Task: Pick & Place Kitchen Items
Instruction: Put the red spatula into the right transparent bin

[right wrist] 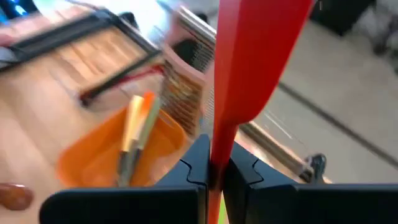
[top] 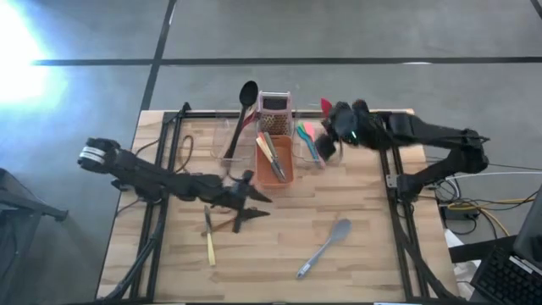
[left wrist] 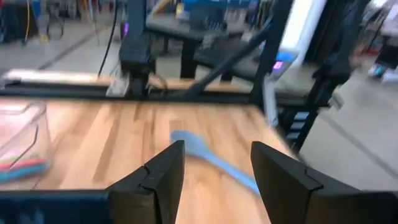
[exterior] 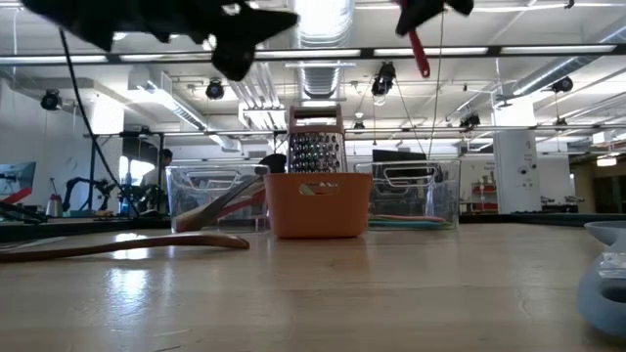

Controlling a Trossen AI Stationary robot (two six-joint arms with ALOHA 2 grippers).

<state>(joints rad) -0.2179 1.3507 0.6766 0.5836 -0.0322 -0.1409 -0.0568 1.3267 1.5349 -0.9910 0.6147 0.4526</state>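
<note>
My right gripper [top: 330, 119] is shut on a red spatula [right wrist: 249, 68] high over the far right clear tub [top: 309, 142]. My left gripper [top: 257, 206] stands open above the table's middle, pointing level toward the right edge and touching nothing. A grey-blue spoon [top: 326, 246] lies flat on the table beyond it, seen between the fingers in the left wrist view [left wrist: 208, 152]. A yellow-handled knife [top: 209, 243] and a brown wooden utensil [top: 225, 224] lie flat below the left gripper. The orange tub [top: 274, 161] holds several utensils. My right gripper pinches the red spatula's narrow neck [right wrist: 217, 163] between its two fingers, just behind the wide blade [right wrist: 255, 56]. The blade sticks out past the fingertips. The spatula is lifted clear and, in the low view, slants down below the gripper [exterior: 417, 47].
A metal grater [top: 273, 106] stands at the orange tub's far end. A black ladle [top: 246, 97] leans out of the left clear tub [top: 235, 142]. Pink and green utensils lie in the right clear tub. Black frame rails [top: 157, 195] run along both table sides.
</note>
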